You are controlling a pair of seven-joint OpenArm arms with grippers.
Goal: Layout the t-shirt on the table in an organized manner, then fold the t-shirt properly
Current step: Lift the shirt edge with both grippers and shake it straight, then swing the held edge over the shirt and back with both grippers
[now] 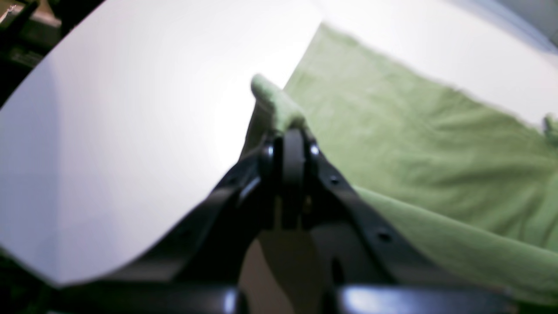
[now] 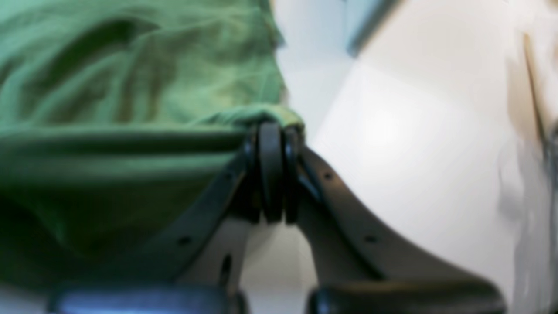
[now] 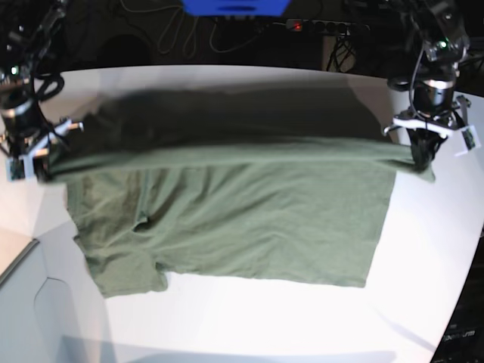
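The olive-green t-shirt (image 3: 242, 227) lies spread across the white table (image 3: 249, 318), its far edge lifted and stretched in a taut line between both arms. My left gripper (image 3: 420, 162), at the right of the base view, is shut on one corner of that edge; the wrist view shows its fingertips (image 1: 293, 131) pinching a fold of the t-shirt (image 1: 436, 157). My right gripper (image 3: 34, 170), at the left of the base view, is shut on the other corner, with the cloth (image 2: 130, 87) bunched at its tips (image 2: 271, 128). A sleeve lies at the near left.
Dark cables and a blue box (image 3: 234, 7) sit behind the table's far edge. The table's curved rim (image 3: 461, 265) drops off at the right. A pale grey surface (image 3: 30, 302) adjoins the table at the lower left.
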